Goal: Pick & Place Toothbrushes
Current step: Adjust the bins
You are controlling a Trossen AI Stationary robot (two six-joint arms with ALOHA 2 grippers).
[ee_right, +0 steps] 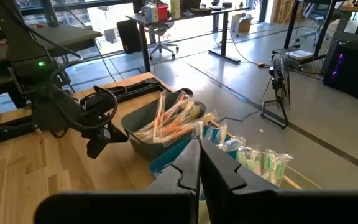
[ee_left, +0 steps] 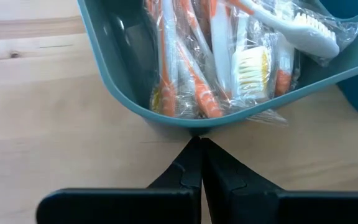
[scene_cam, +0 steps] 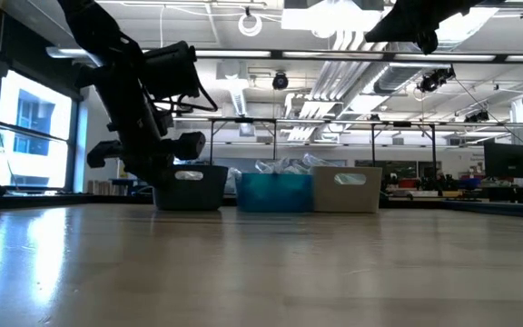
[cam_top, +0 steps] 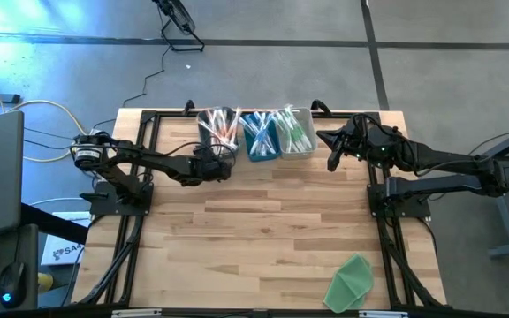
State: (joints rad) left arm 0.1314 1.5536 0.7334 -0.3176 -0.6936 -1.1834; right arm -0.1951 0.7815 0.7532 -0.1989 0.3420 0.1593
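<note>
With all toothbrushes (cam_top: pixel 259 131) apparently binned, both the left gripper (ee_left: pixel 197 144) and right gripper (ee_right: pixel 199 146) rest with fingers together, so retreating seems next.

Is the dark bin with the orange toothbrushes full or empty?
Full: the dark grey plastic bin is packed with wrapped orange-and-white toothbrushes, reaching its rim.

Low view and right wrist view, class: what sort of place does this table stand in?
Probably an open-plan office or lab: exposed ceiling ducts, desks with an office chair, and a computer tower on a concrete floor.
</note>
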